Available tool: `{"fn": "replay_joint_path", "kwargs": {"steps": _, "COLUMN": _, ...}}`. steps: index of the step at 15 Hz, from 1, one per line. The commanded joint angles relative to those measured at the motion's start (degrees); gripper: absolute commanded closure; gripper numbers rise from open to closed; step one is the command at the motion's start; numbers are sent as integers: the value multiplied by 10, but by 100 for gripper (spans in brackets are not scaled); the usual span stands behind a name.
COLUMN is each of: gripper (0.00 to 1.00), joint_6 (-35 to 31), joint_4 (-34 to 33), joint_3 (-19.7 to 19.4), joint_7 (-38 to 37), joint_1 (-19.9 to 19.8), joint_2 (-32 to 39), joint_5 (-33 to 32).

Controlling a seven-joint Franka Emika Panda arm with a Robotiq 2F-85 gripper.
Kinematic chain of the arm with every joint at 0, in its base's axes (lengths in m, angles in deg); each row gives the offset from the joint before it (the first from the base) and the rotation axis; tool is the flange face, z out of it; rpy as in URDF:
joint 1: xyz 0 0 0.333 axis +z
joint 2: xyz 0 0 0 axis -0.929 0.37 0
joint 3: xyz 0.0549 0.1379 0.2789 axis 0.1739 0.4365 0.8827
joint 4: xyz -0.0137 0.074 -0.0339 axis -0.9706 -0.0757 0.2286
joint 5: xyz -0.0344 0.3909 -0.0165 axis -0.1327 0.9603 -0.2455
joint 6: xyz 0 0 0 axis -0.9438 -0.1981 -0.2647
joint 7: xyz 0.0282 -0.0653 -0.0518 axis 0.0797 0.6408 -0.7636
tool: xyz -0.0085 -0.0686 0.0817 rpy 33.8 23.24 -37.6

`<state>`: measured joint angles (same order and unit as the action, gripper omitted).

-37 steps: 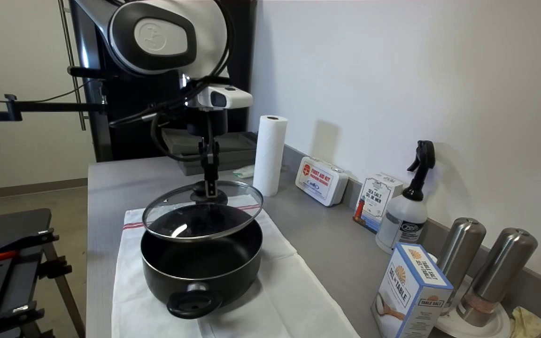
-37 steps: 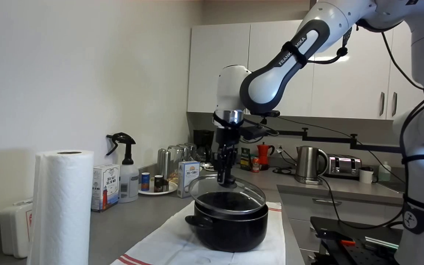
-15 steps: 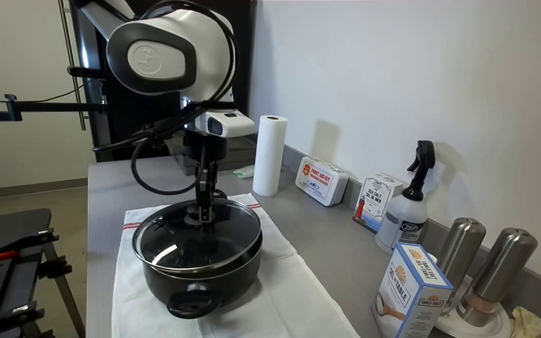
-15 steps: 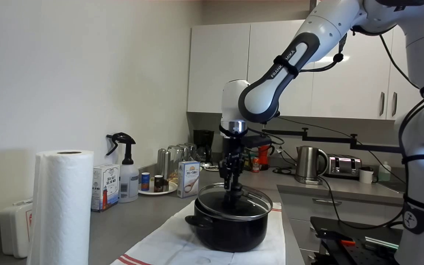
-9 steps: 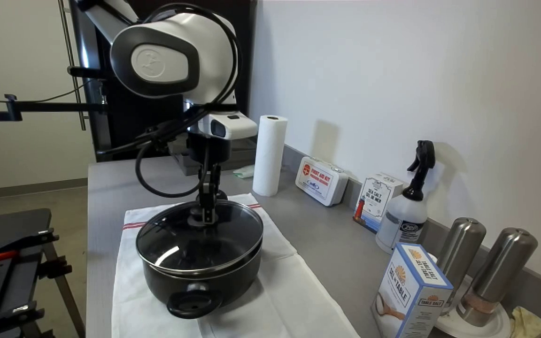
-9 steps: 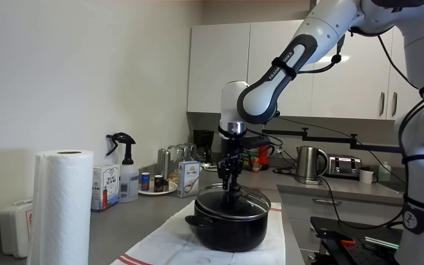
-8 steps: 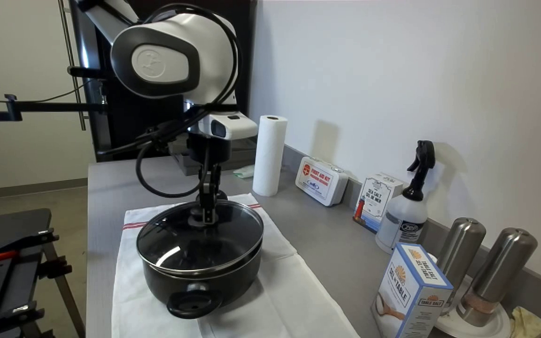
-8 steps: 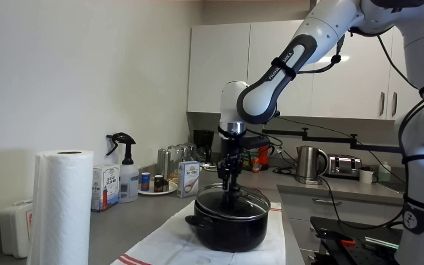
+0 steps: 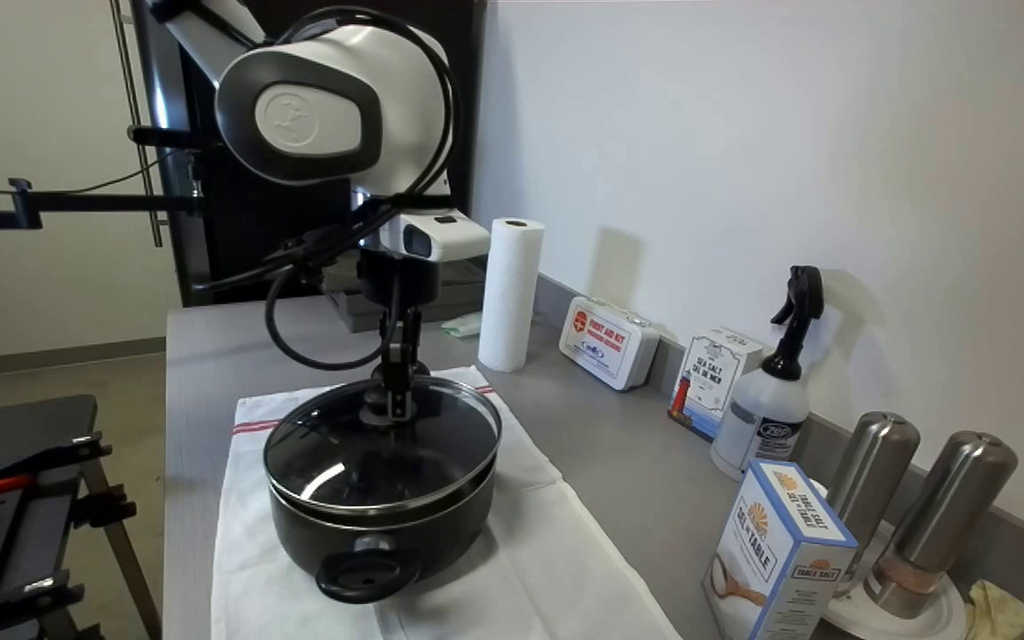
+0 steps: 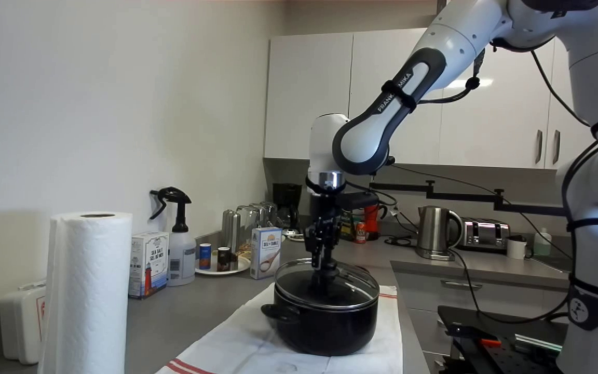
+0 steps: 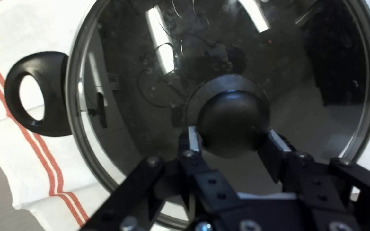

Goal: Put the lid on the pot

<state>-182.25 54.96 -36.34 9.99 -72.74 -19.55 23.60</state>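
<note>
One round glass lid (image 9: 388, 458), black pot (image 10: 330, 328) beneath, gripper (image 11: 234, 138) clamped on rounded knob (image 11: 233, 110).

Grey counter (image 9: 605, 453) beneath white cloth (image 9: 521, 569), paper towels (image 9: 510, 298), first-aid kit (image 9: 605, 345), salt boxes (image 9: 774, 556), spray bottle (image 9: 763, 404)

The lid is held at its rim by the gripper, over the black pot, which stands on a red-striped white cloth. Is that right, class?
Not quite: the wrist view shows the gripper holding the lid by its black centre knob, not at its rim. The rest is right: the lid is over the black pot, which stands on a red-striped white cloth.
</note>
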Motion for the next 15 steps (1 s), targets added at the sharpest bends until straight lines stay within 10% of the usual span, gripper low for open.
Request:
{"fn": "replay_joint_path", "kwargs": {"steps": 1, "gripper": 77, "joint_6": 2, "joint_4": -8, "joint_3": 2, "joint_7": -2, "joint_1": 6, "joint_2": -3, "joint_5": 4}}
{"fn": "replay_joint_path", "kwargs": {"steps": 15, "gripper": 77, "joint_6": -1, "joint_4": -22, "joint_3": 5, "joint_7": 24, "joint_1": -2, "joint_2": 26, "joint_5": 40}}
